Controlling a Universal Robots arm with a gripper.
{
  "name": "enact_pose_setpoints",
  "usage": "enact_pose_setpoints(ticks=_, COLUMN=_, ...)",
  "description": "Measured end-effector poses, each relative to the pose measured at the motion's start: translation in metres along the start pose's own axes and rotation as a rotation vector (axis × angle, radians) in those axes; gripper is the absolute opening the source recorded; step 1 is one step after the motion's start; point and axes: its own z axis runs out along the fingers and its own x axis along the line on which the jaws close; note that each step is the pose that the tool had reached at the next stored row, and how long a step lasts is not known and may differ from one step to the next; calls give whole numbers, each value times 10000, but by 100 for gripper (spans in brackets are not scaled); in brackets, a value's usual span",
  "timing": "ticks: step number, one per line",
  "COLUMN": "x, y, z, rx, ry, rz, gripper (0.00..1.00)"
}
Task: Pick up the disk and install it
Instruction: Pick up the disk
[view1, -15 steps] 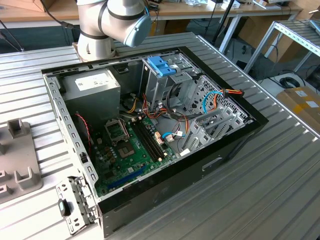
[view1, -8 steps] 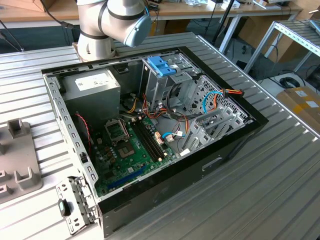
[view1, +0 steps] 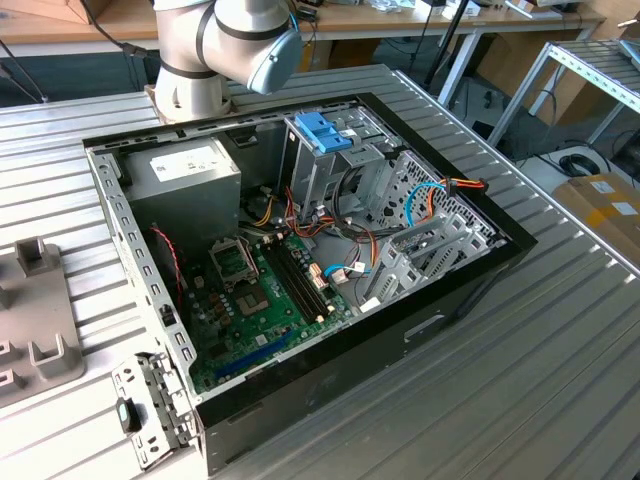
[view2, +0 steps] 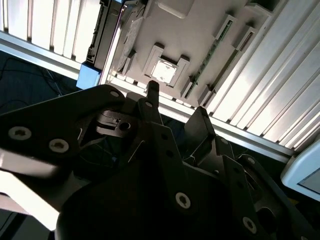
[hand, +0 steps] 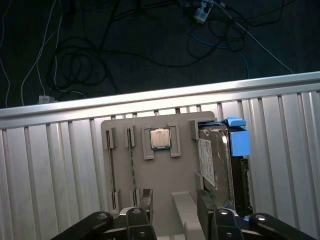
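The disk (hand: 216, 161) stands on its edge in a slot of a grey fixture plate (hand: 170, 175). It is a grey metal drive with a white label, held in a light-blue carrier (hand: 238, 138). In the second wrist view the disk (view2: 100, 35) sits at the plate's edge, with the blue carrier corner (view2: 90, 76) below it. My gripper (hand: 176, 210) hovers above the plate, open, with nothing between its fingers. One fingertip (hand: 207, 202) is close beside the disk; the other (hand: 145, 199) is over the plate's middle. The dark linkage of the gripper (view2: 176, 102) fills the foreground of the second wrist view.
The plate also carries a processor chip (hand: 160, 138) and thin memory sticks (hand: 132, 165). An open computer case (view1: 300, 250) lies on the ribbed aluminium table (view1: 520, 370), with an upright drive cage topped by a blue handle (view1: 322, 132). The table edge (hand: 150, 100) is near the plate, cables on the floor beyond.
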Motion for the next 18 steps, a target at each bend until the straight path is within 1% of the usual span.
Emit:
enact_pose_setpoints(ticks=5, x=-11, y=4, z=8, rx=2, ry=-2, rz=1, gripper=48)
enact_pose_setpoints(ticks=10, x=-38, y=8, z=14, rx=0, ry=0, rz=1, gripper=48)
enact_pose_setpoints(ticks=18, x=-118, y=18, z=23, rx=1, ry=-1, rz=1, gripper=48)
